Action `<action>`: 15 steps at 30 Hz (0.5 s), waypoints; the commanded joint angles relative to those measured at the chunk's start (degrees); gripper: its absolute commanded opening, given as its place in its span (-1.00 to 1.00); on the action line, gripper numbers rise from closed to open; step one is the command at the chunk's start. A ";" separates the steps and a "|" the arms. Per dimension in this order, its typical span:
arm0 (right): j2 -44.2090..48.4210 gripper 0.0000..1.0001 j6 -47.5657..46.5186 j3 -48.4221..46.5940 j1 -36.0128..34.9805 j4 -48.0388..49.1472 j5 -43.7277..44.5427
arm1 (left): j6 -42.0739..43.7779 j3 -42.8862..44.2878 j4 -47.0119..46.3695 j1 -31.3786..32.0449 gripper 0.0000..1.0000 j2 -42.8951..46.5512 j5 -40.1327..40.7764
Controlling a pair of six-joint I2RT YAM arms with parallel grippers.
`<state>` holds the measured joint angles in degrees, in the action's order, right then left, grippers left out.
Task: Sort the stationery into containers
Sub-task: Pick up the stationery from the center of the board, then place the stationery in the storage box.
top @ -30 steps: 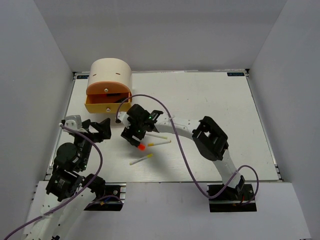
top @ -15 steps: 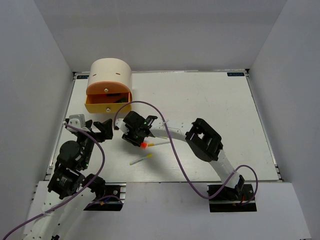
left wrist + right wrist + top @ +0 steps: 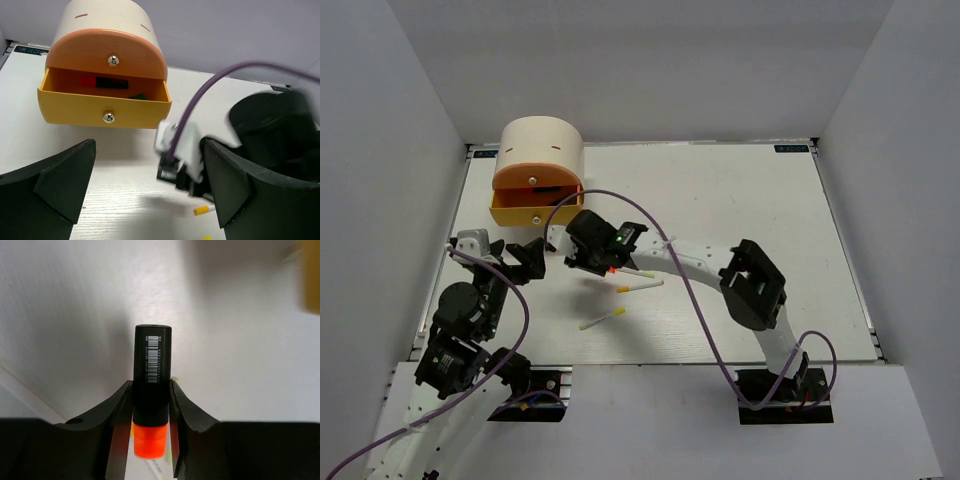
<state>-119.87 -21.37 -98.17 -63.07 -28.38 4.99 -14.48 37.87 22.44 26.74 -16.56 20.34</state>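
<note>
My right gripper [image 3: 151, 388] is shut on a stubby black highlighter [image 3: 152, 355] with an orange cap [image 3: 149, 441], held just above the table. From above, that gripper [image 3: 592, 258] hangs a little in front of the cream organiser [image 3: 540, 150], whose yellow lower drawer [image 3: 535, 210] stands pulled out. Inside the drawer [image 3: 75, 107] lie a black highlighter with a red-pink cap [image 3: 102, 82] and something green [image 3: 138, 96]. Three thin sticks rest on the table: all white and yellow-tipped [image 3: 638, 286] [image 3: 602, 318]. My left gripper [image 3: 525, 258] is open, left of the right one.
The right arm's purple cable [image 3: 620, 205] arcs over the table between the drawer and the gripper. The organiser's upper drawer [image 3: 112, 55] is closed. White walls [image 3: 380, 200] enclose the table on three sides.
My right gripper closed on the orange-capped highlighter and lifted it off the table, shifting slightly toward the drawer. The left arm moved a little nearer early on, then stayed still.
</note>
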 commanded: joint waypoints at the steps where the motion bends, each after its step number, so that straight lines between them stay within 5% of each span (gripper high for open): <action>1: 7.54 -0.98 -7.10 -3.17 0.23 6.64 7.03 | -0.02 -0.16 0.24 0.06 1.00 0.56 0.40; 15: 7.64 -1.00 -20.63 -10.02 0.84 22.57 8.80 | -0.02 -0.16 0.77 0.06 1.00 2.75 0.93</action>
<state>-111.83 -36.95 -104.55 -62.78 -14.09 12.43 -14.48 37.87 22.68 26.74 -14.55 20.58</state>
